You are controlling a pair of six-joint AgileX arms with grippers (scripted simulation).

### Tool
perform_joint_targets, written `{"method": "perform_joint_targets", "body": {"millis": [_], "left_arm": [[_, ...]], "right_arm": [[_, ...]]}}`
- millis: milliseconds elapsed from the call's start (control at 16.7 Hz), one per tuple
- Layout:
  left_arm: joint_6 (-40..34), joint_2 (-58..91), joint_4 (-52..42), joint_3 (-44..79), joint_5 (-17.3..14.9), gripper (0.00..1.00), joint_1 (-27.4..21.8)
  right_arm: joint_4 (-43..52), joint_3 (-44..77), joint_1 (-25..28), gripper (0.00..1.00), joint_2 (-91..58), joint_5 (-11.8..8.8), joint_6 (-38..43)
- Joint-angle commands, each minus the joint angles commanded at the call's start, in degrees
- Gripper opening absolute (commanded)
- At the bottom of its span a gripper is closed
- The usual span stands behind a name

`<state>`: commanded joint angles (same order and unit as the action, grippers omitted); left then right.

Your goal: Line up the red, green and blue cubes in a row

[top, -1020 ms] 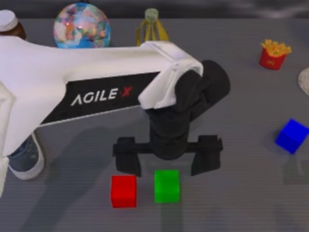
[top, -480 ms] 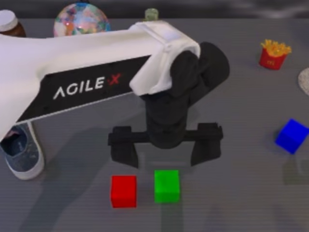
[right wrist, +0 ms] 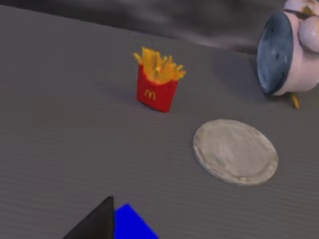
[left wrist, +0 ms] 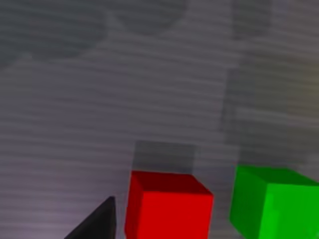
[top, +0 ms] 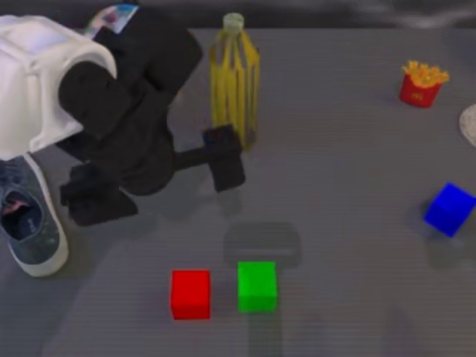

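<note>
The left end effector [top: 156, 175] hangs in the upper left of the top view with its fingers spread wide and nothing between them, well apart from the cubes. The right end effector is out of the top view; only one dark fingertip [right wrist: 94, 221] shows in its wrist view, just beside the blue cube, so I cannot tell how it stands.

Below the left end effector, at lower centre of the frame, the red cube [top: 190, 294] and the green cube [top: 257, 285] sit side by side on the counter [top: 342, 149], a narrow gap between them, their faces square to the frame edges. As I judge it, two thirds of the row is done. The blue cube [top: 450, 209] lies at the right edge, turned at an angle and well apart from the pair; it is left to bring in.

A cube has no long axis; the row itself runs left to right.
</note>
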<state>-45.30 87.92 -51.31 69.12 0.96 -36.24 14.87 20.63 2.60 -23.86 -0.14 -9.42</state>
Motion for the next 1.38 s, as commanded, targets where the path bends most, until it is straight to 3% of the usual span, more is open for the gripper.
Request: {"method": "perform_joint_targets", "body": {"millis": [300,780,1080,1380], "left_arm": [[9.4,-28.8,14.4,-23.6,0.4,1.00,12.8],[31.9,-69.8,37.8,-57.4,0.1,1.00,30.4],[42.7,-84.2,48.6,-67.2,-0.7,1.00,36.2],[45.3,-87.9,51.3,-69.1,-1.0,1.00,37.4]], "right_arm": [[15.4,19.6,1.8,1.00,-29.5,0.1,-9.5],[38.0,48.2,4.6,1.00,-69.2,0.2,-23.4],[45.9,59.8,5.6,1.00,-83.8,0.2,-28.7],[47.6,62.5,5.9,1.00,-86.8,0.2,-29.9]]}}
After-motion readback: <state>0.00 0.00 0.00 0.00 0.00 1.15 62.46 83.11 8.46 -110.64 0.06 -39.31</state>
